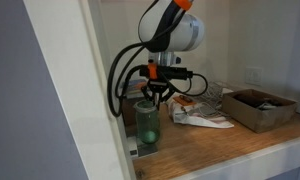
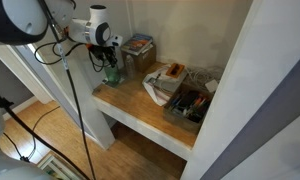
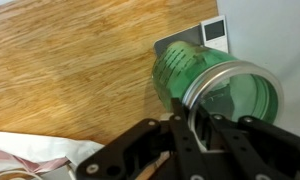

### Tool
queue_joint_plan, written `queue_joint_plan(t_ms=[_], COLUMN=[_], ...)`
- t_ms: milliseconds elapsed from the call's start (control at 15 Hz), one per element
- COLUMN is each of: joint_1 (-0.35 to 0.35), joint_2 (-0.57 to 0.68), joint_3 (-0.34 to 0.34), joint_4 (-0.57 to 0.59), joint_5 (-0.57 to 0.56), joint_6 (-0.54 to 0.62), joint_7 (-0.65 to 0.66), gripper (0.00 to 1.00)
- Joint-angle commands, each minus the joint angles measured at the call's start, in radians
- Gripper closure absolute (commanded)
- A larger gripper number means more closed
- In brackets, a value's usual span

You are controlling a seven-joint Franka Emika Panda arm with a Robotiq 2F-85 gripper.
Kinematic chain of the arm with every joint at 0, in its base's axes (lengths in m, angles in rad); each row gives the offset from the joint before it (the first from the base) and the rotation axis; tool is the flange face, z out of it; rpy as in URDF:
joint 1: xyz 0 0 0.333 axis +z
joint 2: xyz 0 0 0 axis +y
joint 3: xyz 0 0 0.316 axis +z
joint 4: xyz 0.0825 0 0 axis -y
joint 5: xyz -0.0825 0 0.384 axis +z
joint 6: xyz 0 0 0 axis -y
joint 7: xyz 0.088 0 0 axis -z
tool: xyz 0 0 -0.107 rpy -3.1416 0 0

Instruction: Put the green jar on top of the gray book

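The green jar (image 1: 147, 125) stands upright, so its long axis is vertical and its mouth points straight up into the gripper (image 1: 152, 98). In the wrist view the camera looks down this axis. The round metal rim of the green jar (image 3: 233, 92) faces the lens, and the green glass body runs away from it toward the bench (image 3: 70, 70).

The jar is at one end of the wooden bench (image 1: 220, 140), near the front edge and close to the corner beside the white wall. In the wrist view its lower part covers a piece of the gray book (image 3: 188, 45), which lies flat on the wood with a pale patch on it. I cannot tell if the bottom of the jar touches the book or hangs just above it.

The gripper (image 3: 197, 118) comes down from above, and its two fingers are clamped on the rim of the jar. The wall of the jar passes between them.

In an exterior view the green jar (image 2: 112, 72) is under the gripper (image 2: 110, 58) at the same end of the bench (image 2: 130, 100), and a colourful book (image 2: 140, 45) lies near the back corner behind it. Some papers (image 1: 200, 115) lie in the middle of the bench. A brown box (image 1: 258, 110) stands toward the opposite end, well apart from the jar.
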Motion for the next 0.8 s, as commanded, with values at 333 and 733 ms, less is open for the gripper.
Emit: queue_joint_plan(t_ms=[333,733], joint_1=[0.044,0.066], joint_2=[0.097,0.134], joint_3=[-0.034,-0.056], joint_4=[0.138,0.177], joint_5=[-0.012,-0.022], joint_6=[-0.038,-0.045], joint_7=[0.047,0.073], gripper=[0.97,0.97])
